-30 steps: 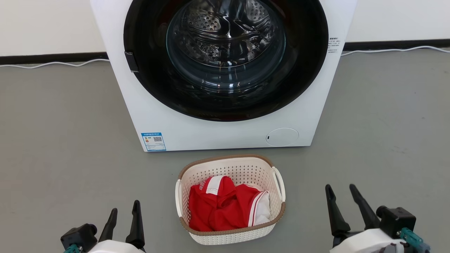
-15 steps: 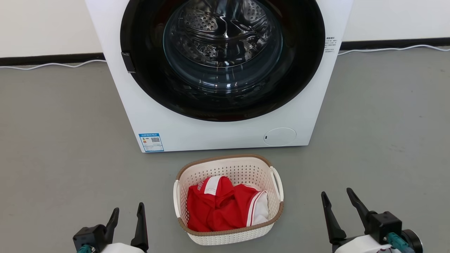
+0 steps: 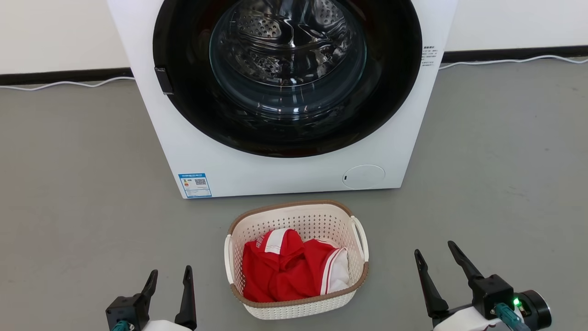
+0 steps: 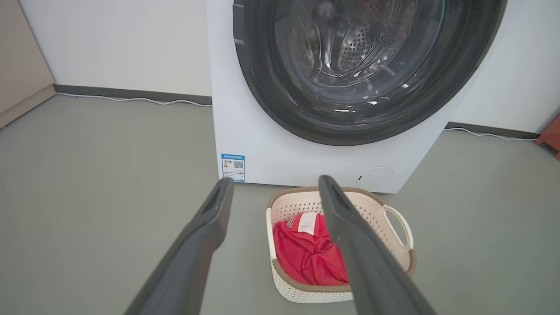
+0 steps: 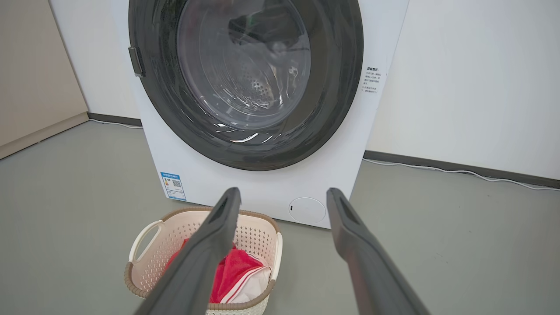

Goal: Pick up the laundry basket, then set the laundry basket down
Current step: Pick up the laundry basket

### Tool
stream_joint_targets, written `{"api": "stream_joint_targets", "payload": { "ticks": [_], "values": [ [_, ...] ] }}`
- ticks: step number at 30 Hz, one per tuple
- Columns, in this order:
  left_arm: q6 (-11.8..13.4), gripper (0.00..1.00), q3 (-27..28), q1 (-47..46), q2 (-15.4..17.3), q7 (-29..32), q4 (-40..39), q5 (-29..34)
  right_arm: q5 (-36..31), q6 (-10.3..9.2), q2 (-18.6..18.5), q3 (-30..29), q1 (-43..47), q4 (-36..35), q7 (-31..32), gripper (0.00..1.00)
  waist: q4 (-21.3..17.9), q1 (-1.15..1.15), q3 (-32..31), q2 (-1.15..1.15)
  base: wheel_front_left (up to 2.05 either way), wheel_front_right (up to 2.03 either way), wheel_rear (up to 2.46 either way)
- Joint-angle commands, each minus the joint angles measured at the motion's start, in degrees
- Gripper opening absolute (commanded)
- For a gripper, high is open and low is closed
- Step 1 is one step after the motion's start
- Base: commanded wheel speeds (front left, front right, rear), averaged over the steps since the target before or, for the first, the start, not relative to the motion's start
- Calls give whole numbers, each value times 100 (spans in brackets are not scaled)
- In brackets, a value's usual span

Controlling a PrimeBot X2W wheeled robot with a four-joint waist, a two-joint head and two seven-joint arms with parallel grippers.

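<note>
left wrist view: laundry basket partly behind left claw

We log the cream perforated plastic laundry basket on the grey floor, just before the white washing machine; red-and-white garment inside; left gripper and right gripper flank it, apart.

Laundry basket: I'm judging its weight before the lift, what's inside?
A crumpled red garment with white trim lies in the laundry basket. Anything beneath it, floor included, is hidden.
</note>
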Motion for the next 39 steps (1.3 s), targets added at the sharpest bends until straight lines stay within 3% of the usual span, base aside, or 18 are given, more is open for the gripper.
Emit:
{"api": "stream_joint_targets", "payload": {
  "ticks": [1,20,27,39],
  "values": [
    [55,100,141,-185,64,-79,-122,8,-3,36,-30,116,-260,-82,-80,100,-1,0,5,0,0,0,0],
    [-7,100,111,-436,64,-79,160,-188,115,36,-30,-9,-431,11,-80,100,31,0,422,0,0,0,0],
    [-33,100,-27,-1175,64,-79,693,-330,121,36,-30,-70,-939,313,-80,100,118,0,1169,0,0,0,0],
    [-1,100,-543,-3175,64,164,2012,-742,67,36,-30,-204,-2615,1523,-80,100,308,0,2973,0,0,0,0]
  ]
}}
